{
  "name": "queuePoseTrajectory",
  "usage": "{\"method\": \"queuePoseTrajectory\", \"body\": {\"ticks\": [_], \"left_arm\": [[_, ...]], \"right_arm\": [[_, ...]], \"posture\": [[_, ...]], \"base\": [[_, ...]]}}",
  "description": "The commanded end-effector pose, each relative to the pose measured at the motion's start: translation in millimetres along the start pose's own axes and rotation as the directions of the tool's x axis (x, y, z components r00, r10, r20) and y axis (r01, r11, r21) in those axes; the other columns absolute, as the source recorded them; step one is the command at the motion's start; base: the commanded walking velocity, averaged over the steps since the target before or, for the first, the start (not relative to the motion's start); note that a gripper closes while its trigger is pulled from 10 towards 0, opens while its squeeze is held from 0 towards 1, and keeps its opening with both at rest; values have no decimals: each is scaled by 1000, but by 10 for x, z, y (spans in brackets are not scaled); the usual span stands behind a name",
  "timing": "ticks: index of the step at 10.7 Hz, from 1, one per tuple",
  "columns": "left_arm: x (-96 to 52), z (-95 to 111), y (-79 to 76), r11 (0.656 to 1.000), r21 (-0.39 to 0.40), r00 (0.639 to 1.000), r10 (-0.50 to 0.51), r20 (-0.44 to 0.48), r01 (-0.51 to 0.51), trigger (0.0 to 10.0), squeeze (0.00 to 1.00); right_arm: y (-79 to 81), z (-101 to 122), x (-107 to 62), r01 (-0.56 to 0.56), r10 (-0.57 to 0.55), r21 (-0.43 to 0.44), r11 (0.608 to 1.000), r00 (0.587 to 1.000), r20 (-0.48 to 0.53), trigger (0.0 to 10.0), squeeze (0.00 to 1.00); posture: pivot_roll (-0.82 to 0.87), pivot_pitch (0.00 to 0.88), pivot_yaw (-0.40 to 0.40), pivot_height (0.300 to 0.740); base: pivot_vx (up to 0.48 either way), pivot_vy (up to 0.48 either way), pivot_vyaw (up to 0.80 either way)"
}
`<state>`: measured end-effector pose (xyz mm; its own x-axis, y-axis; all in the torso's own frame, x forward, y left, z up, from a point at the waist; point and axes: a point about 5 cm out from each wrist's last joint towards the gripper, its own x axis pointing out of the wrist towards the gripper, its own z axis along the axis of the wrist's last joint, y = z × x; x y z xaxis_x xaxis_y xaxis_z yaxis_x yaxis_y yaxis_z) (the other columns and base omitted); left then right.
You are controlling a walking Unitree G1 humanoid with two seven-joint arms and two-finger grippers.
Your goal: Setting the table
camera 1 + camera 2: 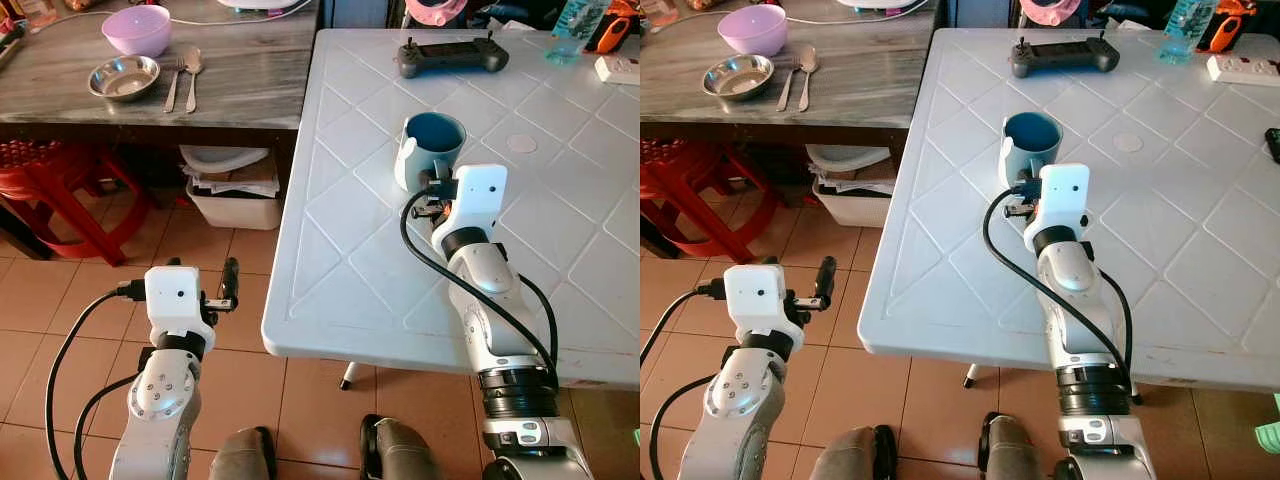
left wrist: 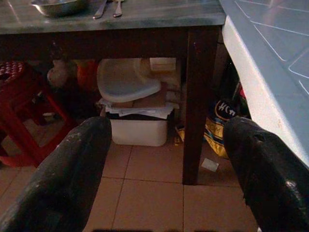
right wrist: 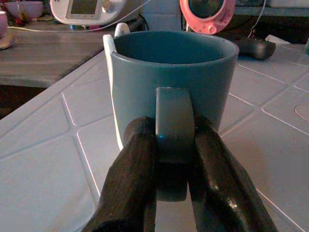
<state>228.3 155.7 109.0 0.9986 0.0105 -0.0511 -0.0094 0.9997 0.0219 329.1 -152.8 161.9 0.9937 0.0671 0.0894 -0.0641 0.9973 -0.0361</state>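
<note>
A blue mug [image 1: 434, 135] stands upright on the white plastic table [image 1: 350, 250], near its left side. My right gripper [image 1: 432, 190] reaches over the table from the near edge and is shut on the mug's handle [image 3: 174, 121], one black finger on each side. A white piece [image 3: 113, 48] shows against the mug's side. My left gripper [image 1: 228, 285] hangs open and holds nothing, at table-top height over the tiled floor to the left of the table. Its two fingers [image 2: 72, 164] stand wide apart.
A wooden side table [image 1: 250, 90] at the back left carries a purple bowl [image 1: 137, 30], a steel bowl [image 1: 123, 77], and a spoon and fork [image 1: 185, 80]. Under it sits a white bin [image 1: 235, 195], with a red stool [image 1: 50, 190] beside it. A black controller [image 1: 452, 55] lies far on the white table.
</note>
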Motion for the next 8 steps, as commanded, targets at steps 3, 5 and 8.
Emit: {"method": "queuePoseTrajectory", "body": {"ticks": [3,5,8], "left_arm": [[-14,-16,30,1000,9,1000,11,-4,-11,10000,0],[106,27,39,998,-14,998,59,38,-59,10000,0],[259,104,46,993,-53,991,109,79,-105,10000,0]], "right_arm": [[15,-1,-15,-8,8,8,1000,1000,-3,10000,0],[29,-35,-103,-28,29,-15,999,1000,1,10000,0],[38,-56,-148,-49,51,-57,997,998,29,10000,0]], "posture": [[12,116,34,740],[-32,31,11,740],[-29,40,15,740]], "base": [[0,0,0],[0,0,0],[0,0,0]]}}
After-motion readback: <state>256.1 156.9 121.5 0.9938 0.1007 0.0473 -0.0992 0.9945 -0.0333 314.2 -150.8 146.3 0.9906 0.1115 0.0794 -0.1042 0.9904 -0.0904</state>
